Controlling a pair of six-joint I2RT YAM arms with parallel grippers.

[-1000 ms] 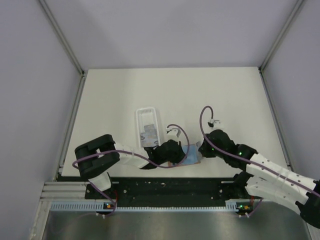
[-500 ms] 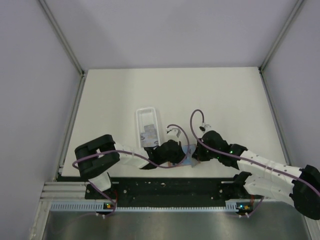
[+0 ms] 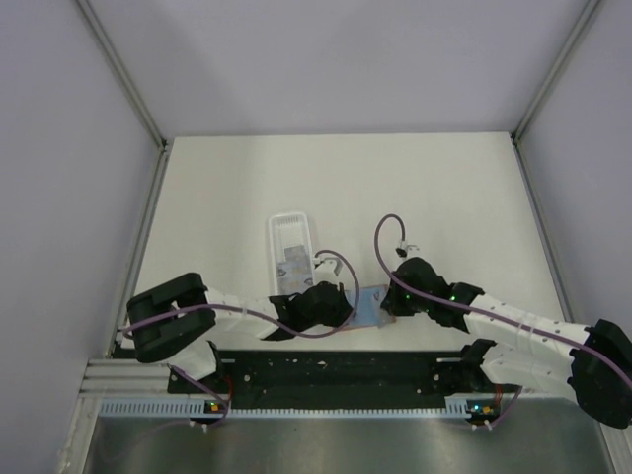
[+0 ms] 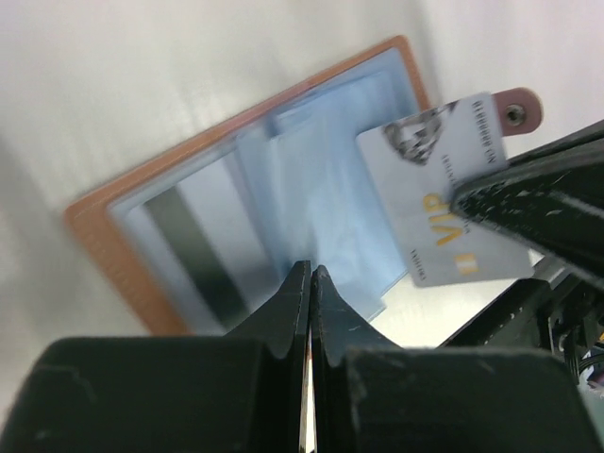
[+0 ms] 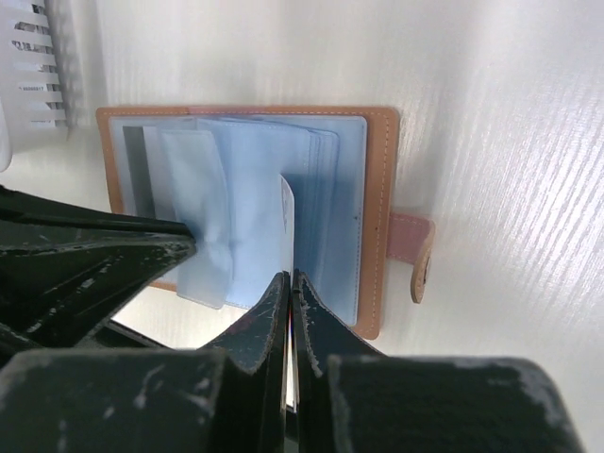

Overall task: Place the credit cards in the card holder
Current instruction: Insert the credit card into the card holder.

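The card holder (image 3: pixel 368 305) lies open near the table's front edge: an orange-brown wallet (image 4: pixel 99 236) with pale blue clear sleeves (image 5: pixel 330 189). One striped card (image 4: pixel 193 255) sits in a sleeve at its left side. My right gripper (image 5: pixel 291 276) is shut on a silvery "VIP" credit card (image 4: pixel 444 203), seen edge-on (image 5: pixel 287 222), with its end over the middle sleeves. My left gripper (image 4: pixel 311 271) is shut, its tips pinching a loose sleeve (image 5: pixel 203 250) at the wallet's near edge. In the top view the left gripper (image 3: pixel 346 309) and right gripper (image 3: pixel 388 303) flank the wallet.
A long white plastic tray (image 3: pixel 278 229) stands just behind and left of the wallet, with more cards (image 3: pixel 293 265) in it; its ribbed rim shows in the right wrist view (image 5: pixel 33 66). The wallet's pink snap strap (image 5: pixel 415 250) sticks out to the right. A black rail (image 3: pixel 336 370) runs along the front.
My right gripper has moved down with the card, closer to the wallet's sleeves. My left arm has shifted a little to the left, still at the wallet.
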